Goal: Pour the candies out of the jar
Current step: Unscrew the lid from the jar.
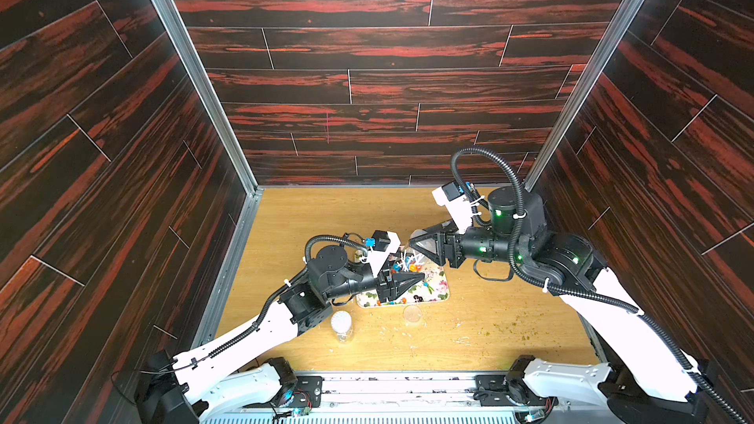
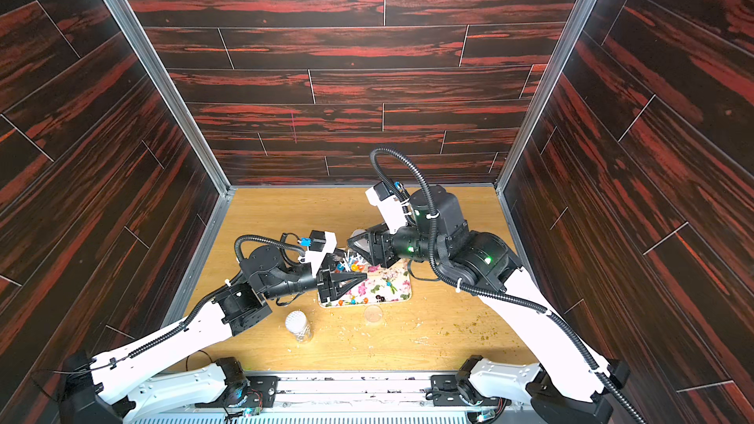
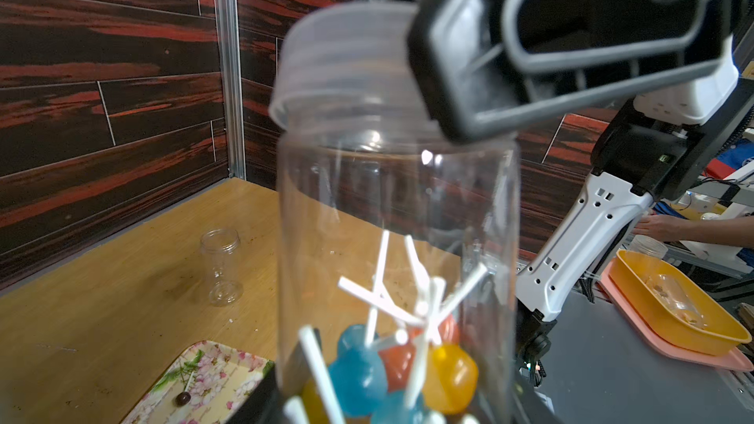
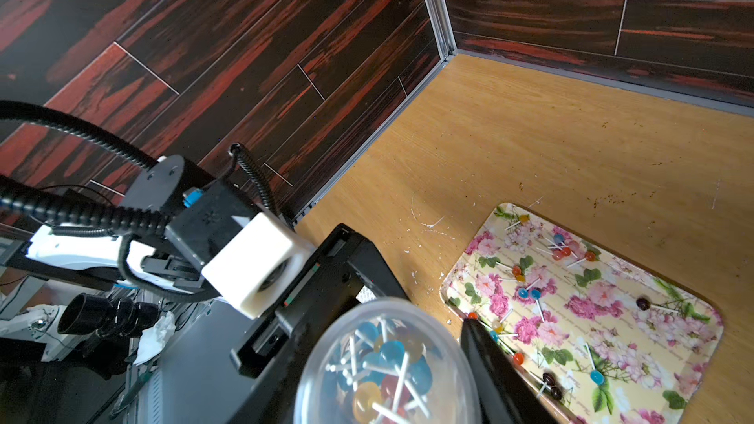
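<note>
candies: glossy round balls point(image 3: 359, 377) on thin white sticks, in blue, orange, amber and red. They are heaped at the bottom of the jar point(image 3: 400, 205), with the sticks pointing up and crossing one another.
jar: clear plastic and upright, at the far edge of the tray point(image 1: 442, 295), about the middle of the worktop point(image 1: 285, 230).
lid: translucent point(image 3: 347, 63), at the jar's mouth and slightly askew. Whether it is free of the thread cannot be told.
left gripper: clamped point(image 1: 418, 278) on the jar low down, with a finger on each side of its base.
right gripper: comes in point(image 1: 416, 240) from the right, jaws either side of the lid and one finger against its side. Whether they pinch it cannot be told.
tray: flower-printed, with loose candies point(image 4: 528, 292) scattered on it in blue, orange, red and near-black, their sticks lying flat.
second jar: clear, with a white top, standing towards the worktop's near left corner, apart from the tray.
loose lid: flat point(image 1: 413, 315) on the worktop just beside the tray's near edge.
crumbs: greenish-yellow point(image 1: 502, 326), strewn towards the near right corner.
</note>
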`<state>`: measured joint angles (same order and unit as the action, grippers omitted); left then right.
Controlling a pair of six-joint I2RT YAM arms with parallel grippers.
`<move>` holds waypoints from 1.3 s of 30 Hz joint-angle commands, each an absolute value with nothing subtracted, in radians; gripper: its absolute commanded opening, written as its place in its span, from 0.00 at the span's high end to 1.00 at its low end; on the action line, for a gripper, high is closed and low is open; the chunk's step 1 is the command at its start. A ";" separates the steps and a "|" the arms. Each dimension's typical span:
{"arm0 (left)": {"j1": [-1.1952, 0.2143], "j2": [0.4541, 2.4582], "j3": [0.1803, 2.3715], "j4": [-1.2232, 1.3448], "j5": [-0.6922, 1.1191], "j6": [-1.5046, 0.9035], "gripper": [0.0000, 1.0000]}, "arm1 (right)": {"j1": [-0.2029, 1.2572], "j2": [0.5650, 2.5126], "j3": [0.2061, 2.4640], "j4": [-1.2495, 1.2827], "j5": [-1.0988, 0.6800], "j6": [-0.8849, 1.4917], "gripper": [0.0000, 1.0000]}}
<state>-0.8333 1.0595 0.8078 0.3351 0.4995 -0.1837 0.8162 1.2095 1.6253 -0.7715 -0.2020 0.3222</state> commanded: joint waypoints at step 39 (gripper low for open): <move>-0.834 1.052 0.833 0.385 0.566 -0.221 0.46 | 0.637 1.189 1.628 -0.726 -0.715 -0.323 0.24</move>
<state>-0.8406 1.0595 0.8215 0.3706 0.5728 -0.1928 0.6399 1.1931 1.6073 -0.7319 -0.7044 -0.2832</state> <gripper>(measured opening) 0.586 0.742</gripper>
